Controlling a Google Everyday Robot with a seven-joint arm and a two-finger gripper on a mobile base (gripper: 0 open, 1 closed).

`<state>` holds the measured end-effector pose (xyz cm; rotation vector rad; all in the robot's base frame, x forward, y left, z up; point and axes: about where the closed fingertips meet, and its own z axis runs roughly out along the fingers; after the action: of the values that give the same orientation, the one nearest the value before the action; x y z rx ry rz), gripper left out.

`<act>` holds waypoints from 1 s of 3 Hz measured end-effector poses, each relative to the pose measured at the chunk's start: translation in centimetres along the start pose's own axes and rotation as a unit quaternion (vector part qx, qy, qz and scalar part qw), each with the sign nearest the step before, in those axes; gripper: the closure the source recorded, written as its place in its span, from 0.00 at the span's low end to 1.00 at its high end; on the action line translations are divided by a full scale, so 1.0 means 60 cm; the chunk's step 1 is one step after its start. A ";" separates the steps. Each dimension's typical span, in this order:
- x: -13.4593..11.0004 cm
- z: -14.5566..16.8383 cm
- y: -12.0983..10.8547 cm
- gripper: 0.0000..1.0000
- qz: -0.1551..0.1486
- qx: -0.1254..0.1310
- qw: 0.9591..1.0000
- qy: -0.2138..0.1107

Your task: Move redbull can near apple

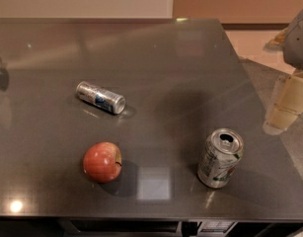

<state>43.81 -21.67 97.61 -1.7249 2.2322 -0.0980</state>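
Observation:
The redbull can (100, 98), slim and silver with blue patches, lies on its side on the dark grey table (156, 63), left of the middle. The red apple (102, 162) sits on the table in front of the can, about a can's length nearer the front edge. My gripper (286, 105) is at the right edge of the view, over the table's right edge and far from both the can and the apple. It holds nothing that I can see.
A wider silver can with green and red markings (220, 158) stands upright at the front right, its top open. The table's front edge runs along the bottom of the view. A pale wall and floor lie beyond the far and right edges.

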 end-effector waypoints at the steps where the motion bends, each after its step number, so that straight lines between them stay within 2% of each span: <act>1: 0.000 0.000 0.000 0.00 0.000 0.000 1.000 0.000; 2: -0.013 -0.002 -0.017 0.00 -0.004 -0.006 1.000 -0.001; 3: -0.050 0.020 -0.062 0.00 -0.001 -0.014 1.000 -0.008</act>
<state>48.27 -19.65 98.00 -1.7356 2.2316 -0.0532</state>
